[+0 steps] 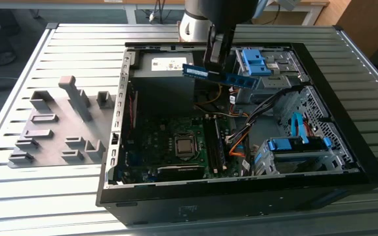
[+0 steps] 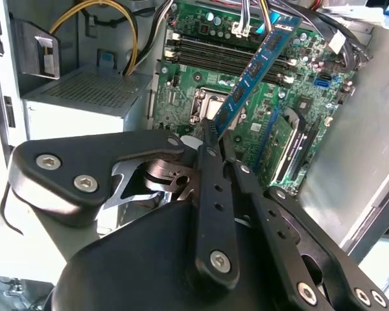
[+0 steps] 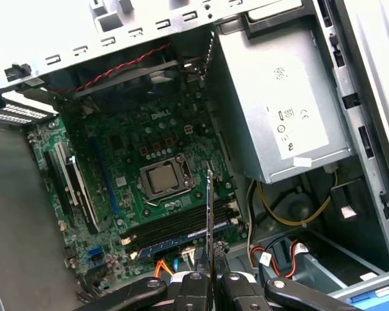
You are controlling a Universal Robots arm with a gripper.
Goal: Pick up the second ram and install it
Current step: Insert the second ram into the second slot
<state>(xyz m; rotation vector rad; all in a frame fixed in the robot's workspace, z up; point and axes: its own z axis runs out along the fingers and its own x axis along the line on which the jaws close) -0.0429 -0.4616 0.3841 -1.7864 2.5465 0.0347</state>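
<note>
Looking at exterior view: open computer case (image 1: 346, 147) lies on its side on the slatted table (image 1: 45, 196); arm comes down over the case's far end.
Room, exterior: second ram (image 1: 218, 75) hangs level above the power supply (image 1: 166, 64), clear of the case rim, with the blue drive-bay clip (image 1: 255, 61) just beside its end toward the exterior view's right. Grey fixture blocks (image 1: 51, 128) sit well apart on the table, toward the exterior view's left.
Pincer, exterior: pincer (image 1: 214, 66) clamped on the stick near its middle.
Second wrist view: pincer (image 2: 214, 139) fingers pressed together near the middle of the second ram (image 2: 256, 65); stick runs out tilted over the motherboard (image 2: 181, 97), apart from it. Dark memory slots (image 2: 214, 55) lie below; one board stands seated on edge near the case wall.
First wrist view: second ram (image 3: 209, 214) seen edge-on as a thin line, held between the pincer (image 3: 209, 275) fingers. CPU socket (image 3: 163, 178) near it, power supply (image 3: 272, 110) beside; free air between stick and slots.
</note>
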